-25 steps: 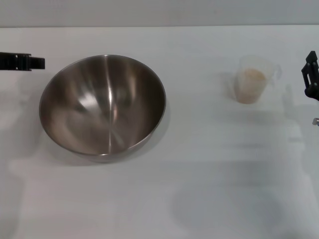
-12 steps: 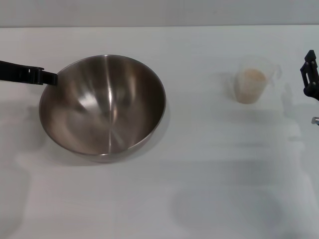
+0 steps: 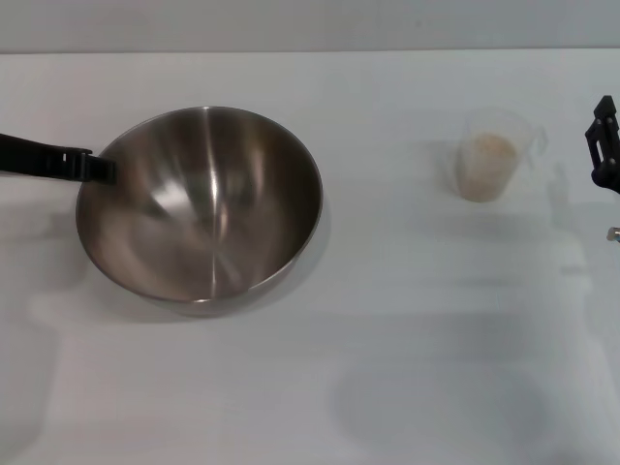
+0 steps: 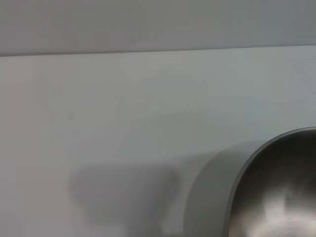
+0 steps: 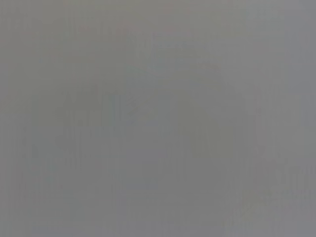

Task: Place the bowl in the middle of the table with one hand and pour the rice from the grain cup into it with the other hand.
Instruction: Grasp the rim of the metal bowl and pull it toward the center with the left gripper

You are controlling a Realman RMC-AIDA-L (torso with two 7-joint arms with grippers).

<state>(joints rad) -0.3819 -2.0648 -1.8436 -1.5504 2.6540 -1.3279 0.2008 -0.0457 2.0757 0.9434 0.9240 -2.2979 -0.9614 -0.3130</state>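
Large shiny steel mixing bowl sits left on white table, black left gripper tip at its rim, grip undeterminable; clear rice-filled grain cup right, near parked right gripper.

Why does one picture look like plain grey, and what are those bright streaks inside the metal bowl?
Right wrist view: featureless grey, nothing recognisable. Head view: the streaks are light glaring off the bowl's shiny inside; soft shadows lie on the table. Left wrist view: the bowl's rim is blurred, with a shadow beside it.
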